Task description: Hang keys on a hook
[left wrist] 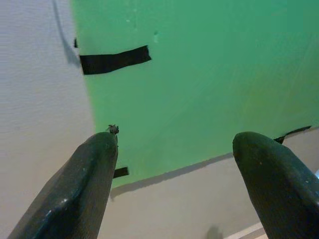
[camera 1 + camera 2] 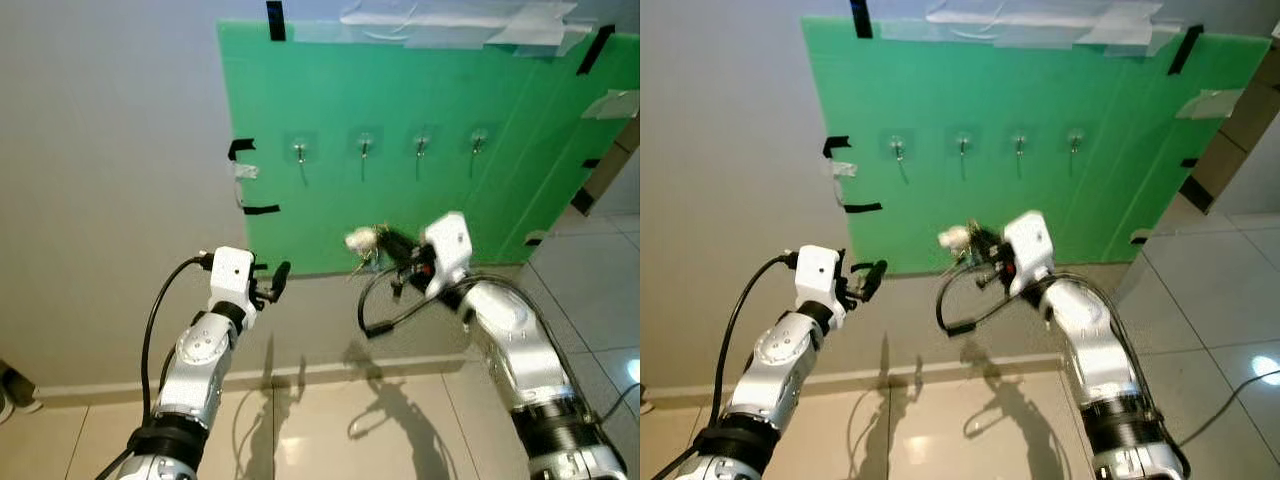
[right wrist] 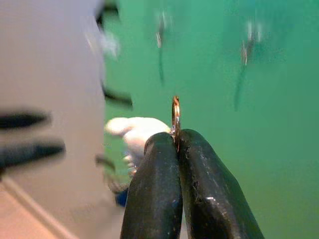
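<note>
The keys (image 2: 372, 246) are being held by the right gripper (image 3: 175, 144), whose two black fingers are being pressed together on the thin key ring (image 3: 175, 115). A white fluffy charm (image 3: 135, 133) is being dangled just beside those fingers. The keys are being kept in front of the green board (image 2: 420, 200), and the four little hooks (image 2: 365, 145) are being seen above the right gripper, well apart from it. No hook is being touched yet, so the hanging is not done. It looks like the picking-up part is finished, and the lifting of the ring up to a hook and slipping it on are being left to do. The left gripper (image 2: 275, 280) is being held off to the side with its fingers (image 1: 87, 184) spread wide and nothing between them.
</note>
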Available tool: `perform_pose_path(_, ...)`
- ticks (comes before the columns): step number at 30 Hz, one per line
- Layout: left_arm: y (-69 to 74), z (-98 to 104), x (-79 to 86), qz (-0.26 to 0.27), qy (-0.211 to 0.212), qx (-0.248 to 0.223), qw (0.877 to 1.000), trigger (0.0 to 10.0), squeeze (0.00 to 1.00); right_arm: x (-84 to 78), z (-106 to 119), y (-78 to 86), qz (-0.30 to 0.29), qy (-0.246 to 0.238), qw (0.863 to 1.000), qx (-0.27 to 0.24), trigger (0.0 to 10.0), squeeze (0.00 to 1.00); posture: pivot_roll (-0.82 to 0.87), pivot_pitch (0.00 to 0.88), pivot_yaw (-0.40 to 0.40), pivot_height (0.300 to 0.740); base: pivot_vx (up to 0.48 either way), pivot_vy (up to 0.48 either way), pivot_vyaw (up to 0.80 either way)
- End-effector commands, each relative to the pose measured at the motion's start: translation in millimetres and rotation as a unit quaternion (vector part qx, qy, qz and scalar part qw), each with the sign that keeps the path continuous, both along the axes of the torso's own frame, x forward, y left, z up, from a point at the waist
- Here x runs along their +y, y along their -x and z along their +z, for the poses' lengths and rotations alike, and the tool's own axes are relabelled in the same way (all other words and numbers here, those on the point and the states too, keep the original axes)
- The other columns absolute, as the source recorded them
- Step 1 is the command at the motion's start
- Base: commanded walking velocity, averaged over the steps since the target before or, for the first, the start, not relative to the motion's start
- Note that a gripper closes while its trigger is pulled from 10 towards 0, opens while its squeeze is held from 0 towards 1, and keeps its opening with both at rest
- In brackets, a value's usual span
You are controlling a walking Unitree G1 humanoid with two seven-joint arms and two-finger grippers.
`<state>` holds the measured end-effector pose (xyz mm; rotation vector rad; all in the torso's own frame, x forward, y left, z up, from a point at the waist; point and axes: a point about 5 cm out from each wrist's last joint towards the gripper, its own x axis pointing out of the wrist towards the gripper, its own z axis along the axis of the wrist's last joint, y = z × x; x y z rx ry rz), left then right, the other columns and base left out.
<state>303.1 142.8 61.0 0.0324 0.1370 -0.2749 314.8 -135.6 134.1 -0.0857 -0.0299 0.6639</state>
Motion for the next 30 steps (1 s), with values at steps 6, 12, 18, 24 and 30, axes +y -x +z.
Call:
perform_pose_path(6,2.4,-2,-9.6,-0.021,-0.010,0.003,1.000,10.0,0.00,6.4,6,-10.9,0.014,-0.033,0.999,0.014,0.0,0.00,-0.01,0.000,-0.009,0.740,0.000,0.000,0.00)
perform_pose_path(12,7.8,-2,-10.1,-0.026,-0.006,0.001,1.000,10.0,0.00,17.2,12,-17.9,0.034,-0.049,0.998,0.020,0.0,0.00,0.01,0.000,-0.039,0.740,0.000,0.000,0.00)
perform_pose_path(18,12.5,-4,-13.1,-0.022,0.004,0.004,1.000,10.0,0.00,22.0,18,-20.9,0.055,-0.054,0.997,0.019,0.0,0.00,0.02,0.000,-0.065,0.740,0.000,0.000,0.00)
perform_pose_path(24,14.7,-4,-16.5,-0.026,0.007,0.004,1.000,10.0,0.00,32.5,24,-24.6,0.088,-0.059,0.994,0.017,0.0,0.00,0.04,0.000,-0.074,0.740,0.000,0.000,0.00)
perform_pose_path(30,15.2,-4,-18.4,-0.032,0.006,0.008,0.999,10.0,0.00,43.3,26,-35.6,0.113,-0.081,0.990,0.036,0.0,0.00,0.06,0.000,-0.072,0.740,0.000,0.000,0.00)
